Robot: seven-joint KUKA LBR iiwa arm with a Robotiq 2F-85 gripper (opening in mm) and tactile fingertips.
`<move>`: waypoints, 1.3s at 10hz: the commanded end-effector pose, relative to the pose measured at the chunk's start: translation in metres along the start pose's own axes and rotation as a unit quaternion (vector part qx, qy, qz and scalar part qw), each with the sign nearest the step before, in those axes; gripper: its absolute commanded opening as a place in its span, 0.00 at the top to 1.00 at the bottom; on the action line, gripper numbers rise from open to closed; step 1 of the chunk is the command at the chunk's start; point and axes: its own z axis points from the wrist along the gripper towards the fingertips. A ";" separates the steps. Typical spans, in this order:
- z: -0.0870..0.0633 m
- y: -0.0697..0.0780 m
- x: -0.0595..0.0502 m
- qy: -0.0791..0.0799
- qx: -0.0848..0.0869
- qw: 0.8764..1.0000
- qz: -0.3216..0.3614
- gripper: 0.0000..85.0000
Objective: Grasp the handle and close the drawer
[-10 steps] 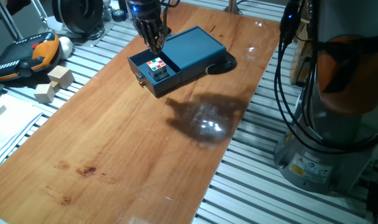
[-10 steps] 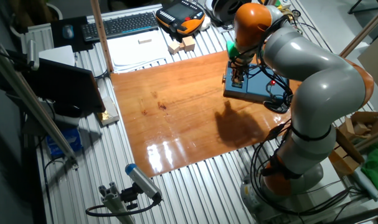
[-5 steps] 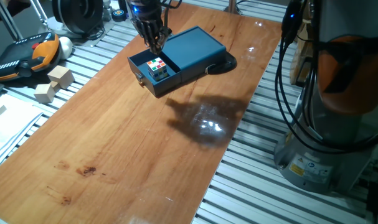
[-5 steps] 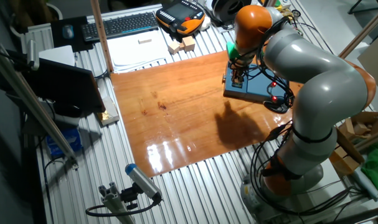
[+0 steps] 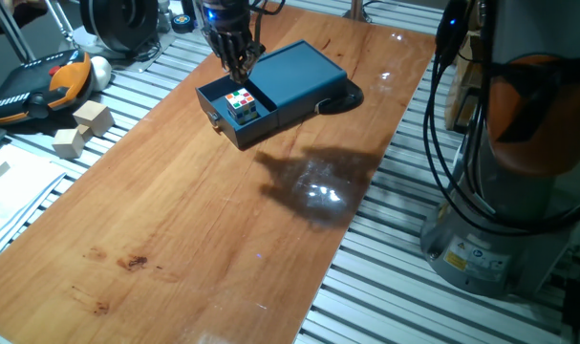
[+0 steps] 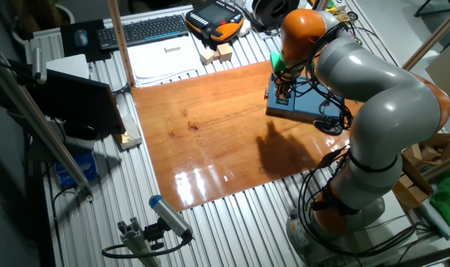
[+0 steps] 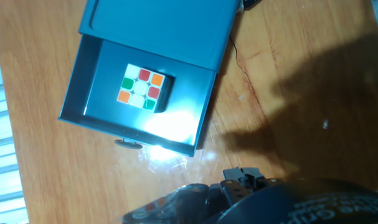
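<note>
A: What sits at the upper left in one fixed view?
B: Two pale wooden blocks point(image 5: 82, 128) on the slatted metal, beside an orange and black pendant point(image 5: 36, 84).
A: And the other fixed view?
B: A keyboard point(image 6: 139, 30) at top, above the wooden tabletop point(image 6: 210, 126).

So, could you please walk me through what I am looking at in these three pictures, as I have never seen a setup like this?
This is one grey and orange robot arm standing at a wooden table. Two pictures come from fixed cameras on different sides of the table; the third comes from a camera on the robot's hand, looking down.

On the table sits a flat dark teal box with its drawer pulled open. Inside the drawer lies a small multicoloured puzzle cube. A tiny knob, the handle, sticks out of the drawer's front.

The gripper hangs above the open drawer. It holds nothing that I can see, and its fingers are shut.
</note>
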 end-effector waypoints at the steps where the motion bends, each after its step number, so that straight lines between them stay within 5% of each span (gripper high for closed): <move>1: 0.000 0.000 0.000 -0.001 0.008 1.000 0.000 0.98; 6: 0.000 0.000 0.000 0.010 0.011 1.000 -0.019 0.98; 9: 0.000 0.000 0.000 -0.006 0.007 0.999 -0.035 0.98; 13: 0.000 0.000 0.000 -0.003 0.012 0.999 -0.032 0.98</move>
